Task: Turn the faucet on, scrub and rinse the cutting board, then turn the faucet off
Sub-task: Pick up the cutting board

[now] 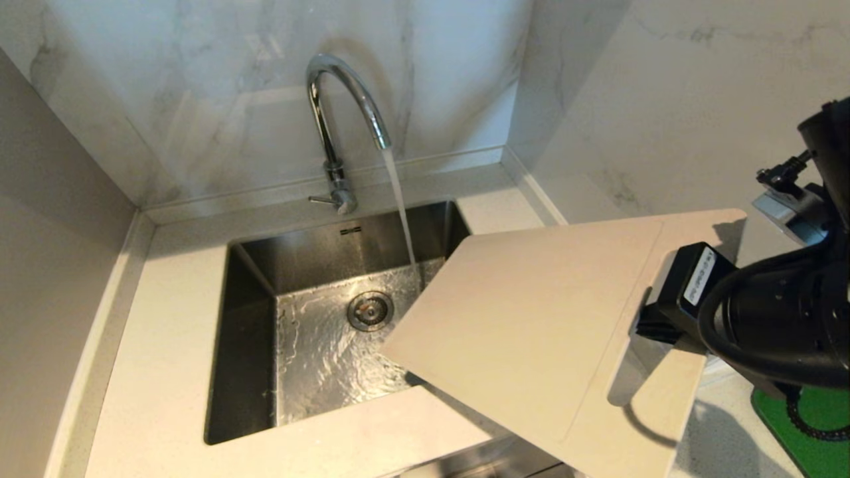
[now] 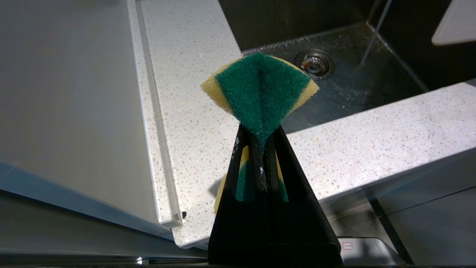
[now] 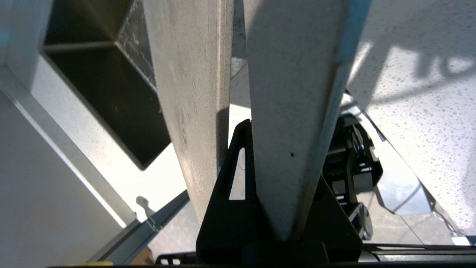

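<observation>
Nearest in the head view, the right gripper (image 1: 654,322) comes in from the right edge, its arm and cable cut off by the frame, and only one black finger shows against the cutting board (image 1: 531,332). The right wrist view fills in the rest: the jaws are drawn narrow onto the board's edge (image 3: 293,111), one dark finger (image 3: 238,163) lying along its face, the other hidden behind the board. The board is held off the counter and tilted, its far corner reaching out over the sink (image 1: 252,318) while its near end hides the counter's front right part. A corner of a green mat (image 1: 813,415) peeks out at the lower right, mostly cut off.

The left gripper (image 2: 262,141) is outside the head view. Its own camera shows the fingers pinched tight on a green and yellow sponge (image 2: 262,89), folded between them, above the pale speckled counter (image 2: 193,111) beside the sink (whether it touches anything below cannot be made out).

Farther back, water sheets across the sink floor around the drain (image 1: 370,310). Behind it stands the faucet (image 1: 339,113), a stream falling from its arched spout just beside the board's far corner.
</observation>
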